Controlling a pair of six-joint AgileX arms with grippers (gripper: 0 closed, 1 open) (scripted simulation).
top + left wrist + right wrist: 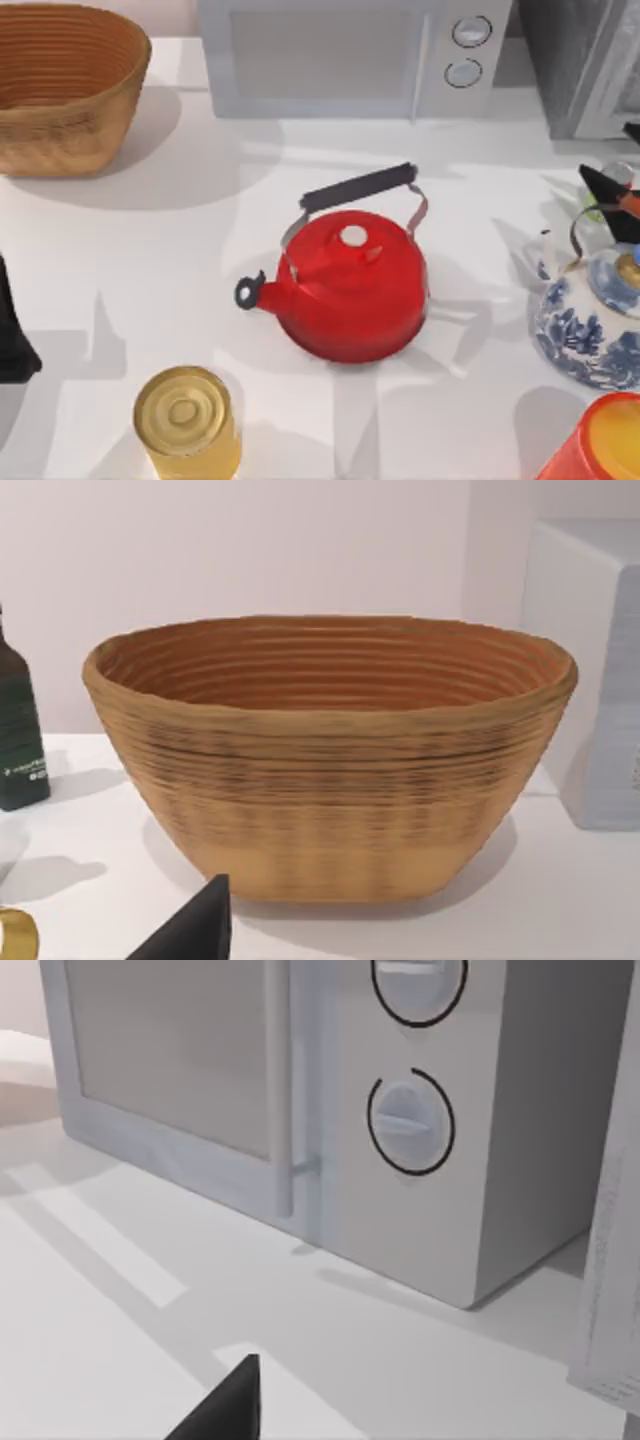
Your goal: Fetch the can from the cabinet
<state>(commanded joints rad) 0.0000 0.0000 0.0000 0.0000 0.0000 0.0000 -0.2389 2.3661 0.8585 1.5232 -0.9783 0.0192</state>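
The can (187,420) is yellow with a gold lid and stands upright on the white table near the front left; its rim (14,935) also peeks into the left wrist view. The grey cabinet (585,60) stands at the back right corner, and its side (612,1260) is in the right wrist view. My left gripper (12,335) sits at the table's left edge, well left of the can and apart from it. My right gripper (610,190) is at the right edge, in front of the cabinet and above a teapot.
A red kettle (350,285) with a black handle stands mid-table. A woven basket (65,85) is at the back left, a microwave (350,55) at the back centre. A blue-and-white teapot (590,320) and a red cup (600,445) crowd the right side. A dark bottle (18,740) stands beside the basket.
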